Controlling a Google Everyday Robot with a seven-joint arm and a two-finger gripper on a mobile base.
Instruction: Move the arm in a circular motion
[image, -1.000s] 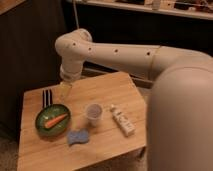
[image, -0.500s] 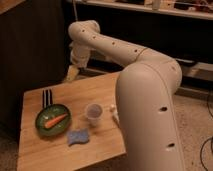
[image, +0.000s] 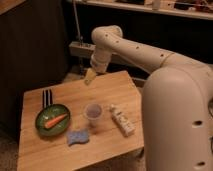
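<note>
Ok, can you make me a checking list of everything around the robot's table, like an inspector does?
Surface: wooden table, light wood, with things on its front half.
Job's things: the arm, glossy white, bent over the table's back edge.
Clutter: green pan holding a carrot, its dark handle pointing to the back; clear cup; blue sponge; white bottle lying on its side.
Grippers: gripper, pale yellowish, hanging above the table's back edge, holding nothing that shows.
Cables: bits of black cable at the right edge.
Surroundings: dark wall behind, a shelf up high.
</note>
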